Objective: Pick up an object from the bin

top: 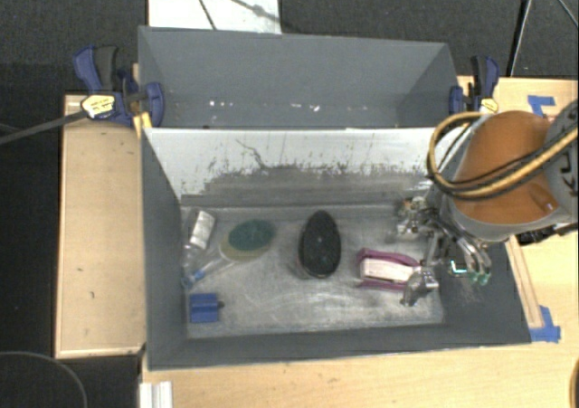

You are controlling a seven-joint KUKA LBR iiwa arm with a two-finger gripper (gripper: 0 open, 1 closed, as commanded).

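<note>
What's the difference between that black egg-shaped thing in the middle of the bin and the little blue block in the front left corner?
The black oval thing is rounded, while the blue block is boxy with straight edges. The black oval thing is clearly larger than the blue block. It lies mid-floor, and the blue block sits near the front left corner. Both rest loose on the floor of the bin.

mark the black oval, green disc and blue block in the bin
black oval (pixel 320 243), camera view, middle of its top.
green disc (pixel 251 237), camera view, centre of its face.
blue block (pixel 204 308), camera view, middle of its top.
</note>
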